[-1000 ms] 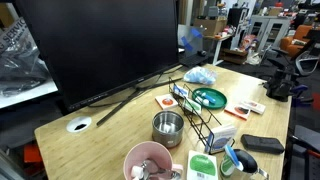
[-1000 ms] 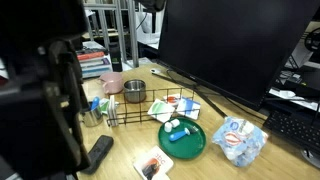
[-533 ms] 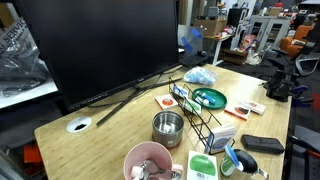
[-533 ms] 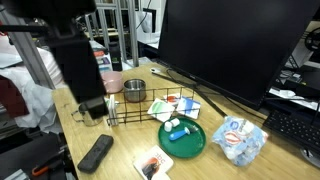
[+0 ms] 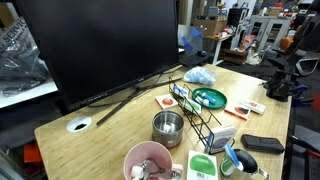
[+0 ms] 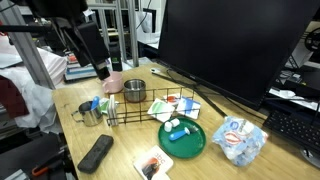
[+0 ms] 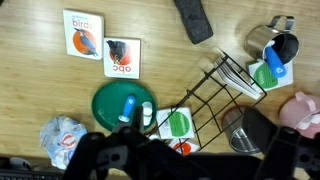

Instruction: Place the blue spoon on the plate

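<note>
The teal-green plate (image 7: 105, 100) lies right of the wire rack and shows in both exterior views (image 6: 190, 148) (image 5: 212, 99). The blue spoon (image 7: 127, 106) lies on the plate beside a small white item, and shows in an exterior view (image 6: 177, 127). My gripper (image 7: 180, 160) is a dark shape along the bottom of the wrist view, high above the rack. Its fingers are spread and hold nothing. In an exterior view it (image 6: 102, 70) hangs above the pink bowl, well away from the plate.
A black wire rack (image 7: 215, 95) (image 6: 150, 108) stands mid-table. A steel cup (image 6: 134, 91), a pink bowl (image 6: 112, 82), a metal mug with utensils (image 7: 272, 50), a black case (image 6: 96, 152), two cards (image 7: 105, 45) and a crumpled blue-white bag (image 6: 240, 140) lie around. A large monitor (image 5: 100, 50) stands behind.
The arm has swung from the near left foreground up and back toward the pink bowl. The spoon, plate and other objects have not moved.
</note>
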Robot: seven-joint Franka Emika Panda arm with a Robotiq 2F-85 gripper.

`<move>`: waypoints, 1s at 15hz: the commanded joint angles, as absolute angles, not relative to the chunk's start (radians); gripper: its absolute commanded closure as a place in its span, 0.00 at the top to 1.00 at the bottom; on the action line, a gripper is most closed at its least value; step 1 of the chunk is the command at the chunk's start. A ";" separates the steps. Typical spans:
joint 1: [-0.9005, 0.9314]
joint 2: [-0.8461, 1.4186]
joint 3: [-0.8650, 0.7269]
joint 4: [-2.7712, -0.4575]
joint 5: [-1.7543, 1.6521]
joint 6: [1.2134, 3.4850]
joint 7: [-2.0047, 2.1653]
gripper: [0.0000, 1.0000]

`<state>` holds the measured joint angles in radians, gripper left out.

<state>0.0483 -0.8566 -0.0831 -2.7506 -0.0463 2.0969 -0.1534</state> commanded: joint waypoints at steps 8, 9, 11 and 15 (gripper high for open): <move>0.121 -0.796 -0.060 -2.741 -0.007 2.153 -0.200 1.00; 0.151 -0.768 -0.047 -2.734 0.007 2.171 -0.207 1.00; 0.225 -0.699 -0.024 -2.725 0.048 2.220 -0.227 1.00; 0.342 -0.521 -0.005 -2.694 0.128 2.332 -0.293 1.00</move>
